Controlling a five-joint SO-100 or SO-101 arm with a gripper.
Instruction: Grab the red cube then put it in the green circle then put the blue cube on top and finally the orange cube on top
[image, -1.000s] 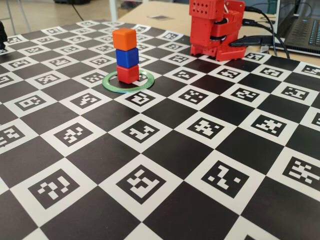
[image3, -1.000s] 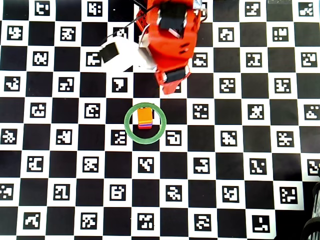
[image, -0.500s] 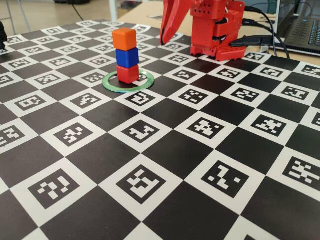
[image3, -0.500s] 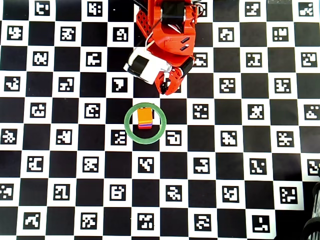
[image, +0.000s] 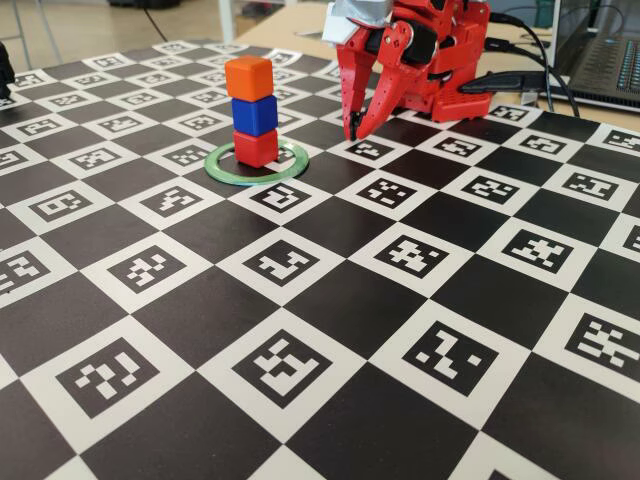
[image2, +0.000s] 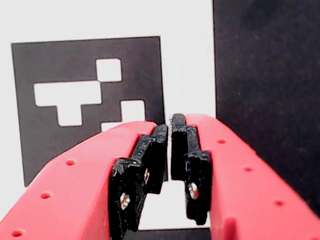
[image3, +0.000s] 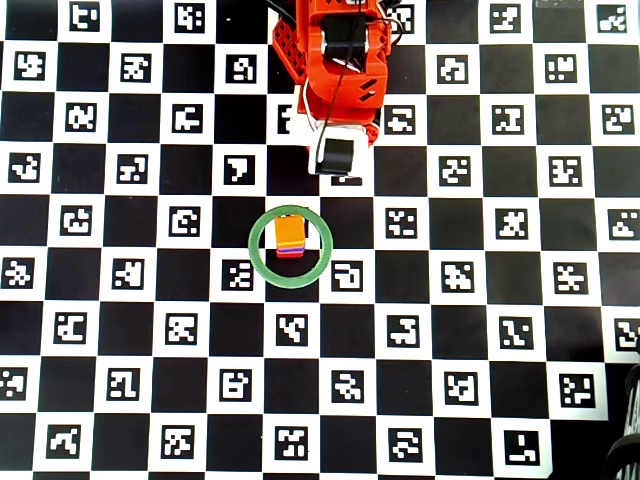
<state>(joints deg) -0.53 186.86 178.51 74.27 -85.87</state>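
Since half a second ago the arm has swung forward and down: in the fixed view the gripper (image: 352, 132), earlier raised at the far edge, now points its tips at the checkered marker board (image: 420, 330), just right of the stack and apart from it. The jaws are clenched on nothing; the wrist view shows the black fingertips (image2: 159, 150) nearly meeting over a white marker square. The stack has not moved: the red cube (image: 256, 148) sits inside the green circle (image: 222, 168), the blue cube (image: 255, 115) on it, the orange cube (image: 248, 77) on top. The overhead view shows only the orange cube (image3: 290, 232) fully, the others hidden beneath.
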